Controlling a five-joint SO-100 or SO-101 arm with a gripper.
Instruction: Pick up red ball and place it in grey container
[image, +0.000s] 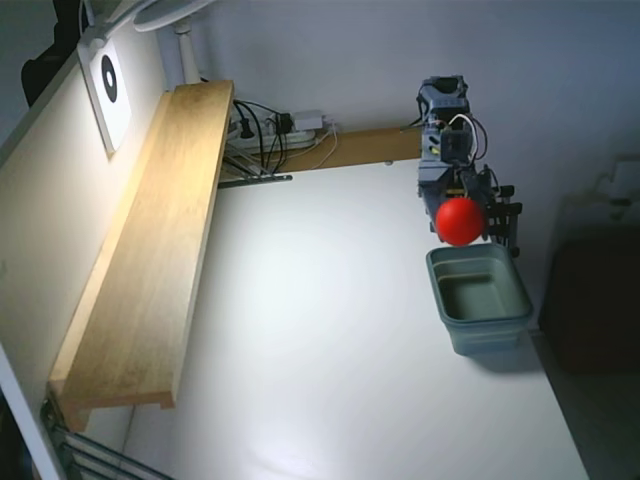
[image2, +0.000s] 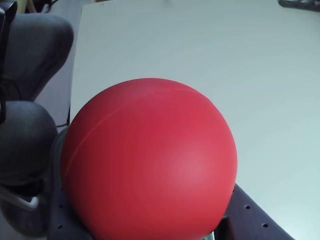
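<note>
Pincer (image: 466, 222) grips red ball (image: 460, 221) above grey container (image: 505, 303).

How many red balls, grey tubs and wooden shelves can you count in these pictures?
Red ball: 1, gripped by the end effector
Grey container: 1, empty, on the white table
Wooden shelf: 1, along the wall
Total: 3
</note>
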